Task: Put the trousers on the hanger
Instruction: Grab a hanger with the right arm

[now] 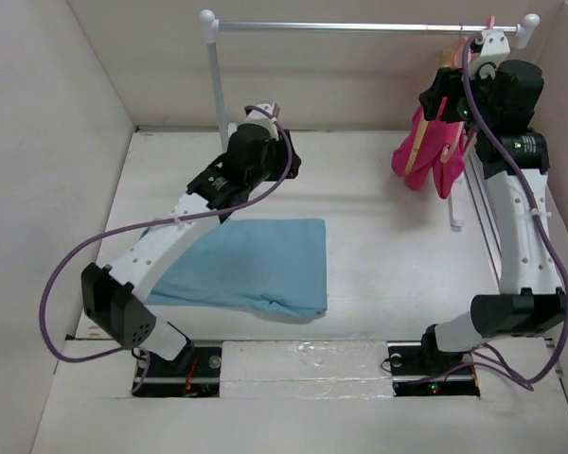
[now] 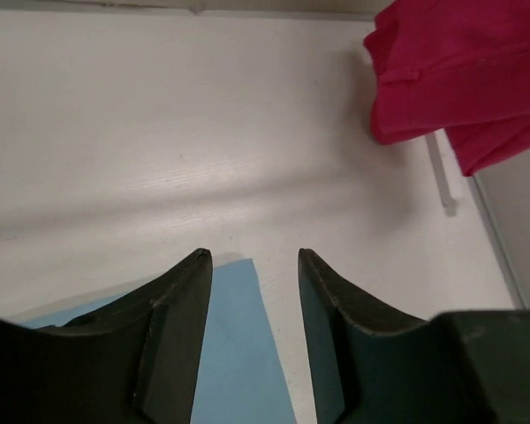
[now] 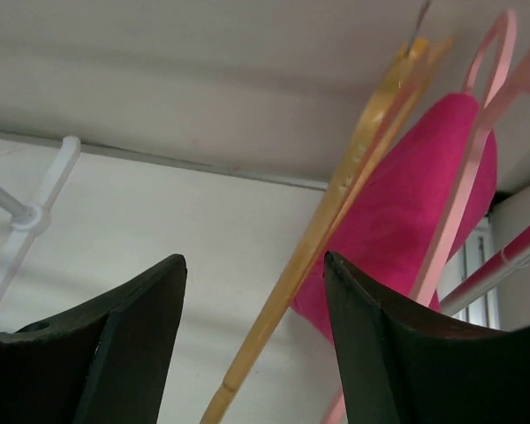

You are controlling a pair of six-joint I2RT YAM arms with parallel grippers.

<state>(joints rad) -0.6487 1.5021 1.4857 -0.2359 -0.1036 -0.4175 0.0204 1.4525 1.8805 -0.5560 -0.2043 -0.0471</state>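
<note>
- Trousers (image 1: 251,265) are lying folded flat on the table (image 1: 379,236), close in front of the left arm's base, with the long side running left to right (the legs are not showing separately).
- Left claw (image 2: 254,256) is hovering over the cloth's far edge and pointing toward the back wall. Its jaws are standing apart with nothing between them. The blue cloth is sitting far below its tips, but this arm is the nearer one.
- Right claw (image 3: 254,261) is reaching up at the far right, jaws standing apart and gripping nothing.
- Wooden hanger (image 3: 336,199) is hanging from the rail (image 1: 360,26), well apart from the trousers and slanting across the right claw's gap. Whether it is sitting between the fingers or just past them is hard to tell.
- Pink garment (image 3: 397,230) on its pink hanger (image 3: 477,150) is hanging right beside it, crowding the wooden one in the overhead view.
</note>
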